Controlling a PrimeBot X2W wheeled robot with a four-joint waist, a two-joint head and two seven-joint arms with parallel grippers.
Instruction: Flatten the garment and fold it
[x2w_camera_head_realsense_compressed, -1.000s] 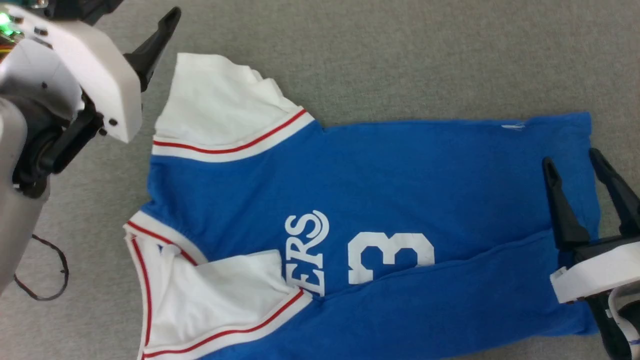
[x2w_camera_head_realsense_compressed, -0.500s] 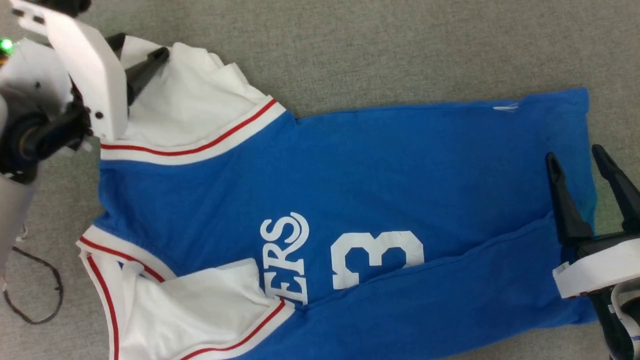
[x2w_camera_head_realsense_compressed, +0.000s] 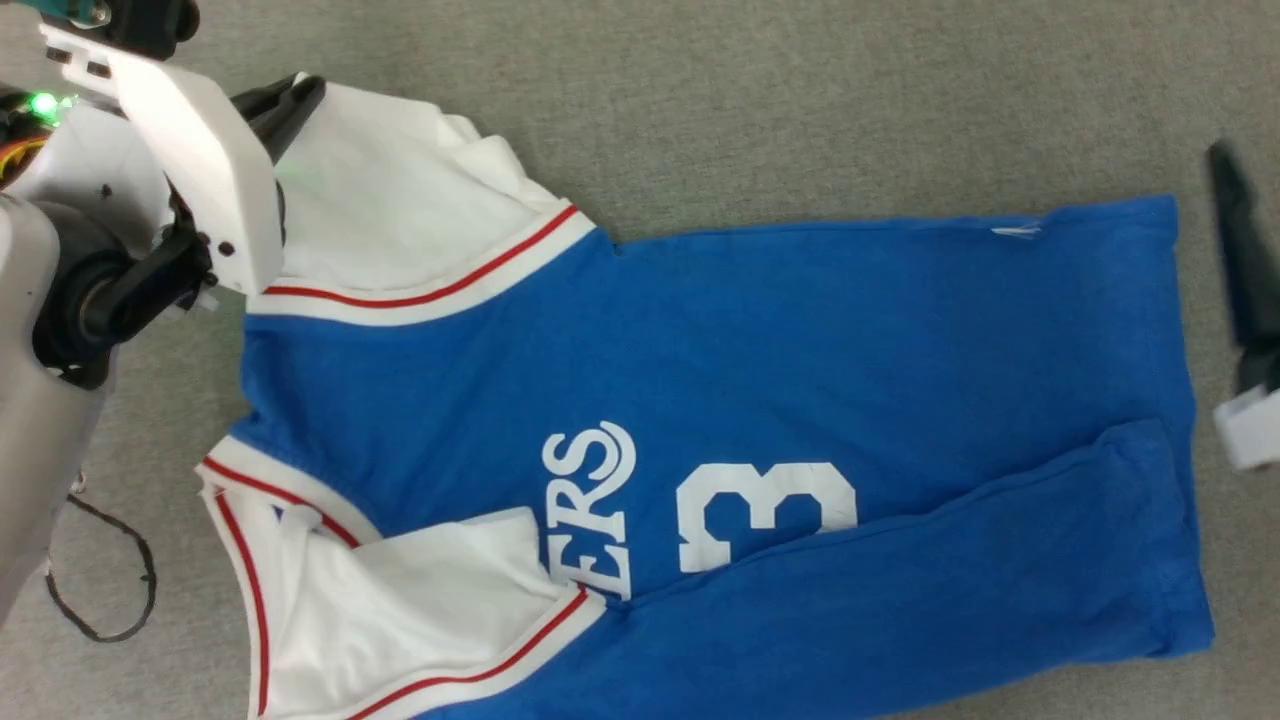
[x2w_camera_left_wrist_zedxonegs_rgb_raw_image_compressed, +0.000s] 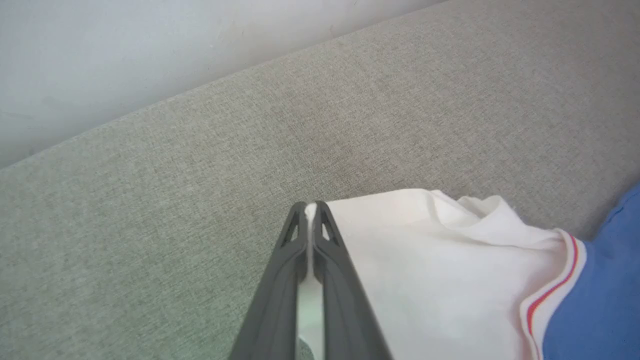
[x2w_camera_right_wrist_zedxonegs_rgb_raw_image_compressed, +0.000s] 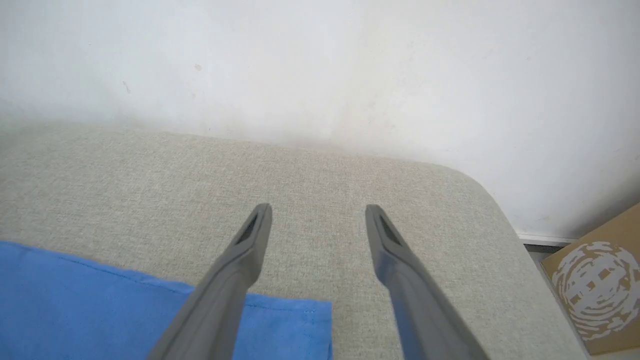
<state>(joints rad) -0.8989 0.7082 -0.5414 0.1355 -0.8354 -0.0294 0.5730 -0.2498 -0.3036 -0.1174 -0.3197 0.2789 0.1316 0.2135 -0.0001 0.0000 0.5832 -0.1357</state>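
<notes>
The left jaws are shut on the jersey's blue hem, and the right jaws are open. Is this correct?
Not the blue hem: the left wrist view shows the left gripper shut on the white sleeve of the jersey. The right gripper is open, as you said.

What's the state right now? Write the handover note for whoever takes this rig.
Left gripper: shut on the edge of the far white sleeve.
Right gripper: open, holding nothing, just past the hem corner.
Garment: front up on the grey surface, near side folded over the front, near sleeve tucked in.
Done: roughly spread out.
Left: pull the far sleeve flat, smooth the body, finish folding.
</notes>
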